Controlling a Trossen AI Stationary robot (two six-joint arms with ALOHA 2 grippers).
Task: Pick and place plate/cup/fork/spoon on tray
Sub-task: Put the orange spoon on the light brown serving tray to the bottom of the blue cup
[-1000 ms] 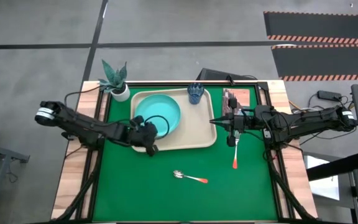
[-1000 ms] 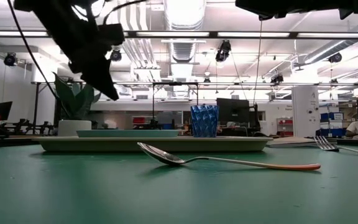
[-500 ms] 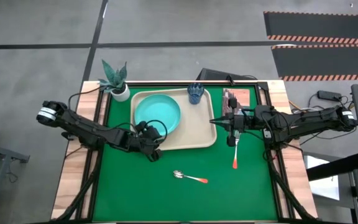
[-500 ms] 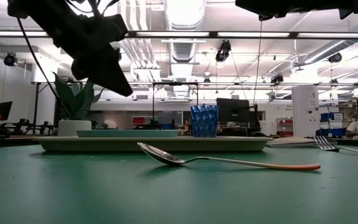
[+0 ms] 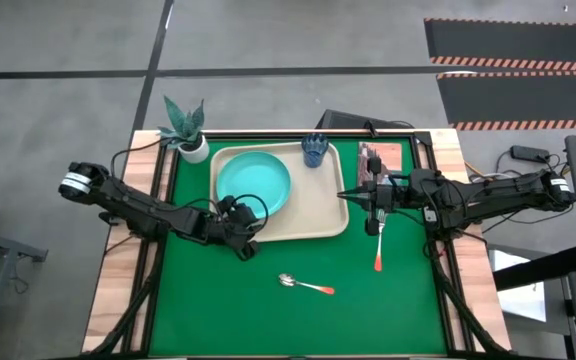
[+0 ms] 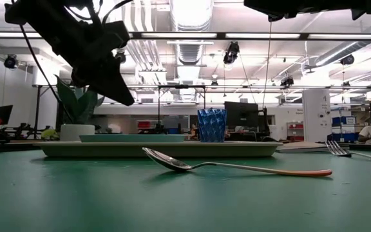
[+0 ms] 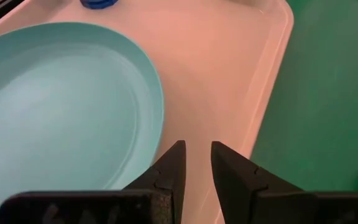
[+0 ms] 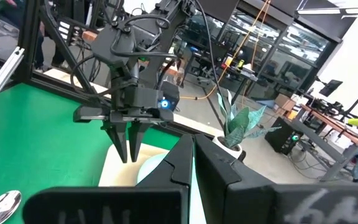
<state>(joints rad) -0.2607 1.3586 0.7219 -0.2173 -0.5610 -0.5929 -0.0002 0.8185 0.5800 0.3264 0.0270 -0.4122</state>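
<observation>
spoon [image 5: 304,285] on green mat, nearest | fork [image 5: 380,243] on mat right of tray | left pincer [image 5: 247,247] empty, narrow gap, over tray's [image 5: 330,222] near edge | right pincer [image 5: 346,195] pressed together, empty, at tray's right rim | plate [image 5: 253,184] and cup [image 5: 315,150] on tray

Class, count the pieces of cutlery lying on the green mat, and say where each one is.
2. The spoon lies mid-mat, before the tray. The fork lies right of the tray, under the right gripper.
</observation>
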